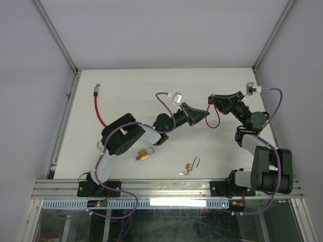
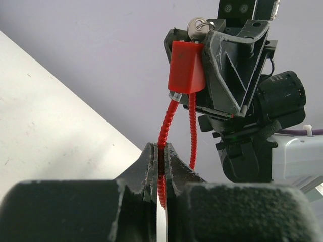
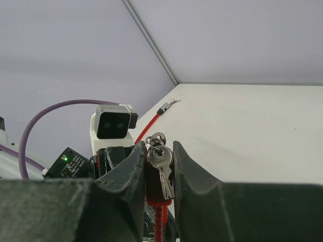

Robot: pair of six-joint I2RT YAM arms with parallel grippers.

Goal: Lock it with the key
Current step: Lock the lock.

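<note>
**Two arms, one red cable lock held between them**

You have both arms raised over the surface point(image 1: 151, 85), meeting right of its middle, toward the far edge. The left arm point(image 1: 123, 133) reaches across from the near left corner. The right arm point(image 1: 262, 161) folds back from the near right corner.

Your left jaws are pinched fully together on the red cable point(image 2: 166, 121), which runs up out of the narrow slit between them. Your right jaws stand narrow, clamped on the red lock body point(image 2: 186, 68), one finger on each side of it. The bunch of keys point(image 3: 160, 161) hangs on its ring at the top of the body, between those fingers. You cannot tell from either wrist view whether a key sits in the keyhole.

One strand of the cable enters the metal collar under the body. The other strand rises just beside it, and you cannot tell whether its end is seated. In the top view the cable hangs as a loop below the two sets of jaws.

A second red cable point(image 1: 98, 108) lies along the left edge, its metal tip point(image 1: 98, 86) toward the far left corner. A brass padlock point(image 1: 145, 155) lies just beside the left arm. Another brass padlock point(image 1: 191, 166) lies near the middle of the near edge, its shackle swung open.
</note>
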